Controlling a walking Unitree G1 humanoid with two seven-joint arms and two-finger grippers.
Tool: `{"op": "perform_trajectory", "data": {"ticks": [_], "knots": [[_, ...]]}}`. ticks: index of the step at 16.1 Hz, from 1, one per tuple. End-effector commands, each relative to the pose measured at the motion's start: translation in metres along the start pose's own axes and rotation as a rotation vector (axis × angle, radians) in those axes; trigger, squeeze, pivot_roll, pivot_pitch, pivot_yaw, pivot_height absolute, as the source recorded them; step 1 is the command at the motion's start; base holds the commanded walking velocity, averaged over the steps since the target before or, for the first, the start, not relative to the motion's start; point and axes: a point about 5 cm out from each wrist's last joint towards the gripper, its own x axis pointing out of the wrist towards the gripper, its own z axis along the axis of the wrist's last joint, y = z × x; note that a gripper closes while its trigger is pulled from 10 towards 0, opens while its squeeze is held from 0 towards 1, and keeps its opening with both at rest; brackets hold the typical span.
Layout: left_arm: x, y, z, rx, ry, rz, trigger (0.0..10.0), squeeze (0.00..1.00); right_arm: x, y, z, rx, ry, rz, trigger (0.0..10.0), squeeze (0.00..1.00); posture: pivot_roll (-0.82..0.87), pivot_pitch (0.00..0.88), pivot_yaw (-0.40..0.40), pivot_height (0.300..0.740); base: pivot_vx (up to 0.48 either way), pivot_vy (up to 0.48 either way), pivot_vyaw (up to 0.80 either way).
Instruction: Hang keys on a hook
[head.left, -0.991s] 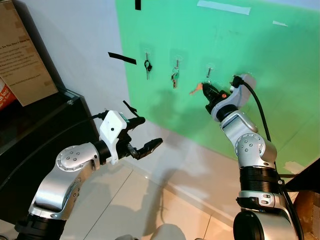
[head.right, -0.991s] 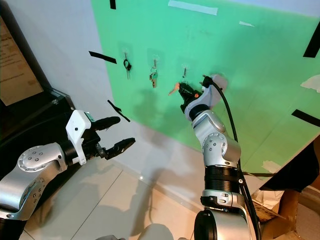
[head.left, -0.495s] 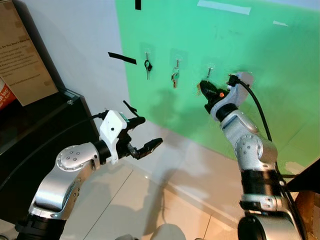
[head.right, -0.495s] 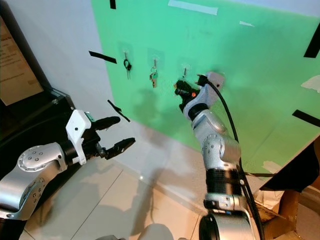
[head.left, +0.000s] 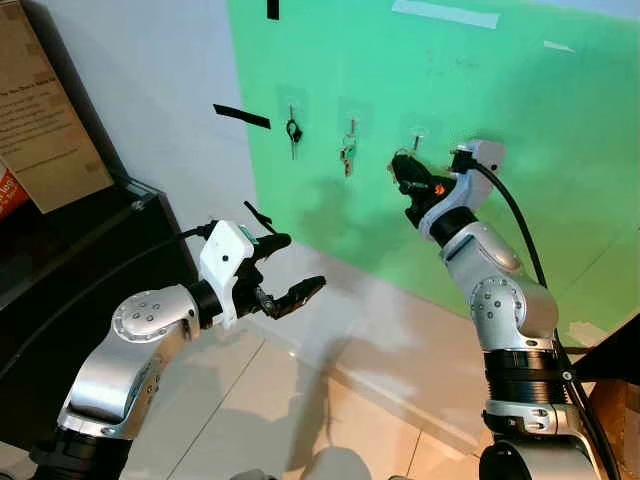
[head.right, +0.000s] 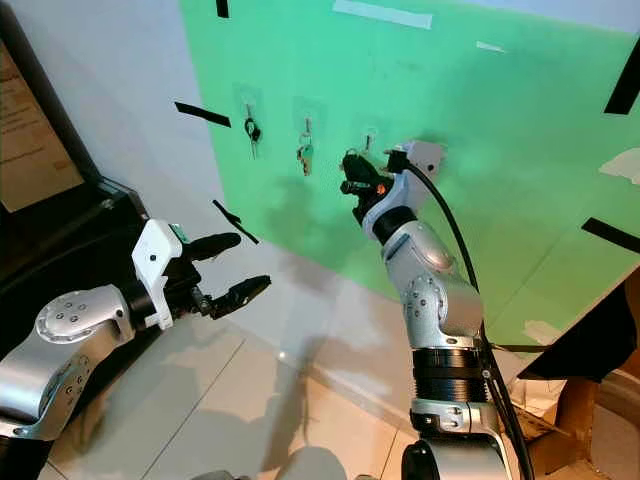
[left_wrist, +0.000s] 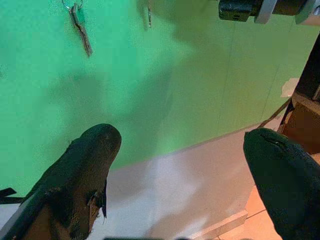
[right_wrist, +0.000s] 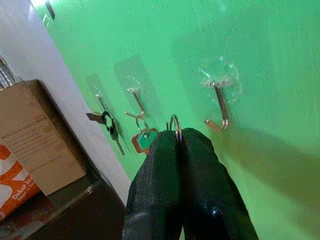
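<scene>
Head views: green wall panel (head.left: 520, 120) with three clear stick-on hooks in a row, white wall (head.left: 150, 90) to its left with black tape strips (head.left: 243, 116), dark cabinet (head.left: 70, 260) lower left with a cardboard box (head.left: 40, 110) on top, pale tile floor (head.left: 250, 410) below. Right arm raised, right gripper (head.left: 403, 172) up at the panel just beside the empty third hook (right_wrist: 220, 107), fingers pressed together on a key ring (right_wrist: 174, 123) whose loop sticks out past the tips; ring sits close to the hook's bent end but apart from it, not on it. Left hook carries a black-headed key (head.left: 293, 133), middle hook (right_wrist: 136, 106) a set with green and reddish tags (right_wrist: 143, 140). Left gripper (head.left: 288, 270) held low in front of the white wall, fingers spread, nothing in them
</scene>
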Motion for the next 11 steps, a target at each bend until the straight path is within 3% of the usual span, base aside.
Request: {"op": "perform_trajectory", "data": {"ticks": [1, 11], "knots": [[0.002, -0.002, 0.006, 0.018, -0.009, -0.023, 10.0, 0.00, 0.003, 0.002, 0.009, -0.003, -0.034, 0.005, 10.0, 0.00, -0.04, 0.000, 0.021, 0.740, 0.000, 0.000, 0.00], [0.000, -0.003, 0.005, 0.015, -0.006, -0.025, 10.0, 0.00, 0.011, -0.021, 0.007, 0.135, -0.038, -0.172, 10.0, 0.00, -0.04, 0.000, 0.018, 0.740, 0.000, 0.000, 0.00]]}}
